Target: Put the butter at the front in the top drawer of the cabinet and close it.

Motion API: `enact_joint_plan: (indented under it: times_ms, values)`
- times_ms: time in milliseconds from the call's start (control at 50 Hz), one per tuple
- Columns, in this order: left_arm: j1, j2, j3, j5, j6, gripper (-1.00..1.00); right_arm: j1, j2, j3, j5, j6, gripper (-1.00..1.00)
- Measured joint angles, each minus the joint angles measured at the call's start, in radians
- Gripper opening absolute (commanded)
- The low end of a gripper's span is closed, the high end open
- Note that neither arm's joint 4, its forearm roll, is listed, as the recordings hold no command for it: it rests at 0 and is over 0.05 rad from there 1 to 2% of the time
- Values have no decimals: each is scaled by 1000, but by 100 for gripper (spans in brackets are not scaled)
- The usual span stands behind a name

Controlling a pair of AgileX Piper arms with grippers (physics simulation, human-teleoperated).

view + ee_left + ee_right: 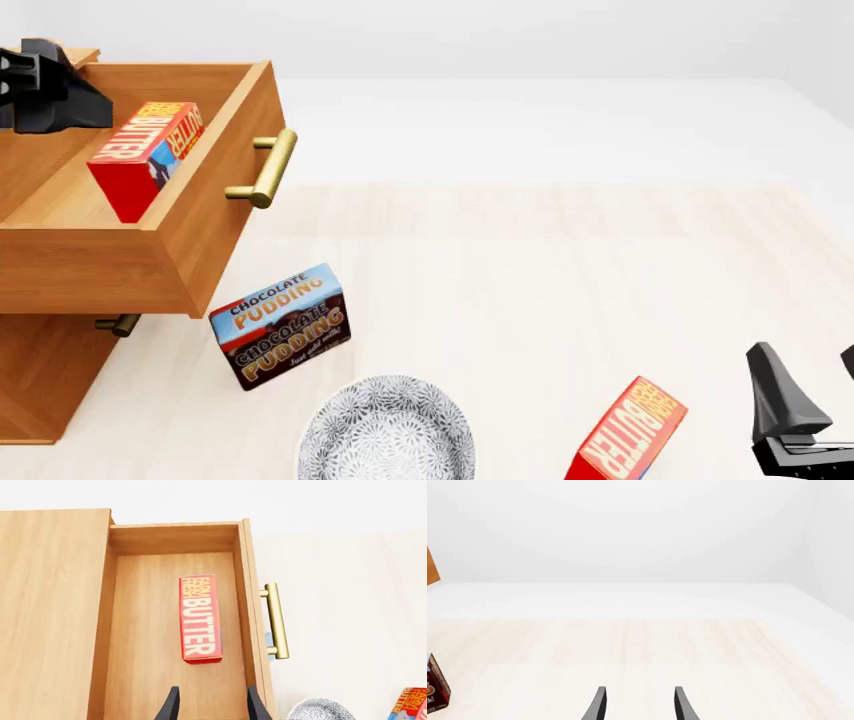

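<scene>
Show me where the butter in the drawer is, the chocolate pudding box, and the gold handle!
butter [199,617]: left wrist view, on its red lettered top face.
Chocolate Pudding box [282,325]: front view, middle of its printed front.
top drawer handle [271,169]: front view, on the brass bar.

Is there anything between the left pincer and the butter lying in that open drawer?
Nothing. In the left wrist view, only bare wooden drawer floor separates the open left pincer from the butter in the top drawer.
</scene>
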Motion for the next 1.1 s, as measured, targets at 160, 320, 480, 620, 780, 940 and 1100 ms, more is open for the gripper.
enact_joint_plan:
  times_ms: [160, 320, 480, 620, 780, 940, 1100]
  values:
    - [-42, 7, -56, 24, 37, 100, 0, 0, 0, 0, 0, 100]
    - [-101, 31, -101, 24, 69, 100, 0, 0, 0, 0, 0, 100]
    - [-178, 78, -139, -12, 77, 100, 0, 0, 0, 0, 0, 100]
    - [-241, 132, -171, -55, 71, 100, 0, 0, 0, 0, 0, 100]
    - [-316, 230, -226, -111, 52, 100, 0, 0, 0, 0, 0, 100]
    - [-379, 337, -298, -147, 37, 100, 0, 0, 0, 0, 0, 100]
    - [-431, 428, -359, -174, 18, 100, 0, 0, 0, 0, 0, 100]
